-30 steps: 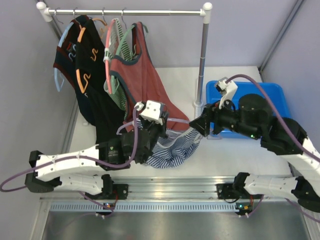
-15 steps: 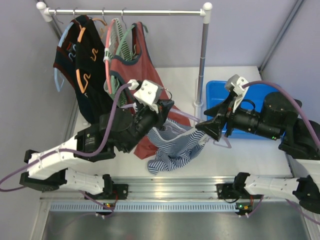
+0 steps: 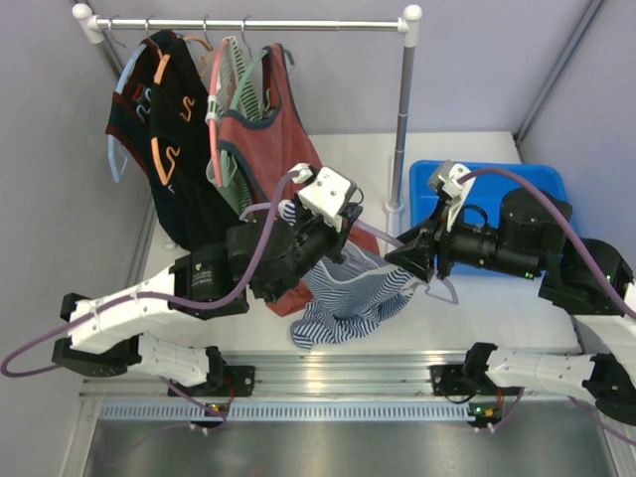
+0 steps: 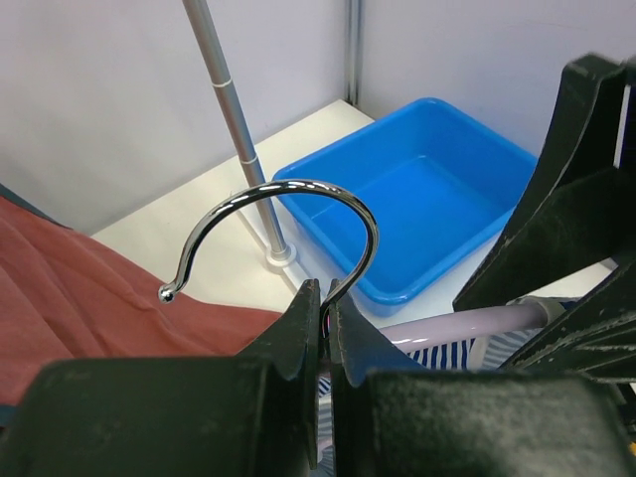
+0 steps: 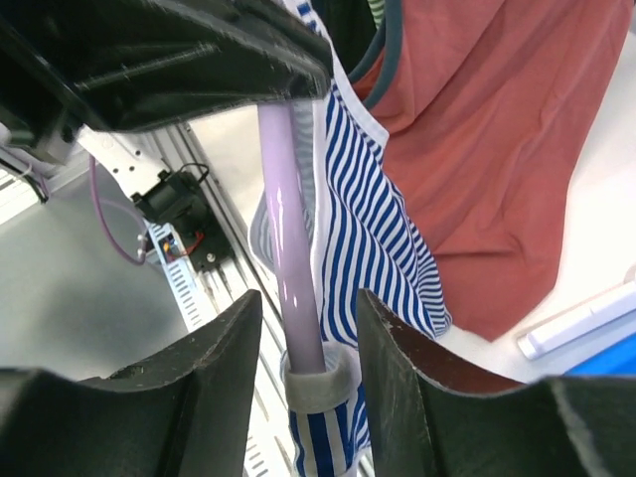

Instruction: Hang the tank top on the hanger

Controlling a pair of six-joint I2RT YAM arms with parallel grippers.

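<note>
The tank top [image 3: 353, 298], navy-and-white striped, hangs in a bunch over the table between both arms. Its white-trimmed strap loops round one arm of the lilac hanger [image 5: 283, 219]. My left gripper [image 3: 333, 234] is shut on the neck of the hanger's metal hook [image 4: 298, 199], right at the fingertips [image 4: 326, 298]. The lilac arm [image 4: 447, 323] runs off to the right, with stripes [image 4: 437, 353] below it. My right gripper [image 5: 310, 348] straddles that arm and the strap [image 5: 318, 383]; its jaws are apart, with a gap on each side. From above it sits at the hanger's right end [image 3: 412, 253].
A blue bin [image 3: 517, 189] stands at the back right behind the right arm. The clothes rack's upright pole [image 3: 402, 119] rises beside it. On the rail hang a rust-red top [image 3: 278, 149], a green-striped top and black garments [image 3: 174, 149].
The left arm has carried the hanger and tank top up and to the right. The right gripper has shifted a little and its jaws have narrowed around the hanger arm.
</note>
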